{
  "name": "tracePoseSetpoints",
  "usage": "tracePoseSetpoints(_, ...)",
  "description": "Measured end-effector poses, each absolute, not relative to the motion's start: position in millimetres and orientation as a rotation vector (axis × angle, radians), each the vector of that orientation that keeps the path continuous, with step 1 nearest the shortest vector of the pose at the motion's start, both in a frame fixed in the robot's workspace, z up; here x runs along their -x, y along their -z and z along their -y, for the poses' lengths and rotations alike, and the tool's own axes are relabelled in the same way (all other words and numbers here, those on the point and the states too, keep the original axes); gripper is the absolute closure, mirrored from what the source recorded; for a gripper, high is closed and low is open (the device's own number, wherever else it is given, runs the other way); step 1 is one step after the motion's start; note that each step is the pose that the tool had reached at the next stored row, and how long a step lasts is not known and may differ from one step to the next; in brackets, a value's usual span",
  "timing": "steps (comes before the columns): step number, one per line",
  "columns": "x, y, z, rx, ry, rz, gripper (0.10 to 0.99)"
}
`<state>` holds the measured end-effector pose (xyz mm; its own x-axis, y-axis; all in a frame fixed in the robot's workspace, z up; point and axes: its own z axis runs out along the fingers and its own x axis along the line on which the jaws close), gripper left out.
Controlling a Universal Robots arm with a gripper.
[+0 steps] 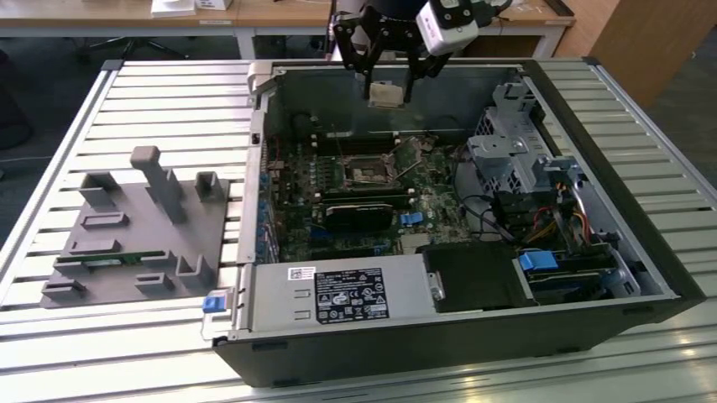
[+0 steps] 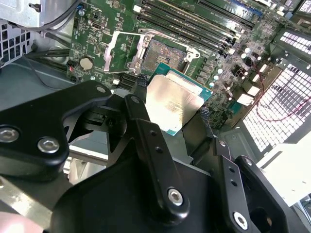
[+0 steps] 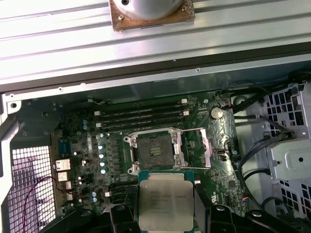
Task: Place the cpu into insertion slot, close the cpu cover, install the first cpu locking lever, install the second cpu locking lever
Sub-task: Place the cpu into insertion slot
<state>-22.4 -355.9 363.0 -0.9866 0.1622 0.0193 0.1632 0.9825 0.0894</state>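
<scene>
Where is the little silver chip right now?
In the exterior view the cpu hangs in the gripper over the open computer case, above and clear of the empty insertion slot.

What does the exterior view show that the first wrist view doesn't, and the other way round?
Exterior view, not first wrist view: the grey rack beside the case, and the labelled power box.
First wrist view, not exterior view: a round coin battery and a round metal base on a brown plate.
Both: the gripper holding the cpu, not yet in the empty slot on the green board.
</scene>
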Motion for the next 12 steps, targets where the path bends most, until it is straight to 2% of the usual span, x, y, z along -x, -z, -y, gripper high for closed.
tracePoseSetpoints(12,22.5,-363.0,355.9,0.272,0.142,3.115,0.545)
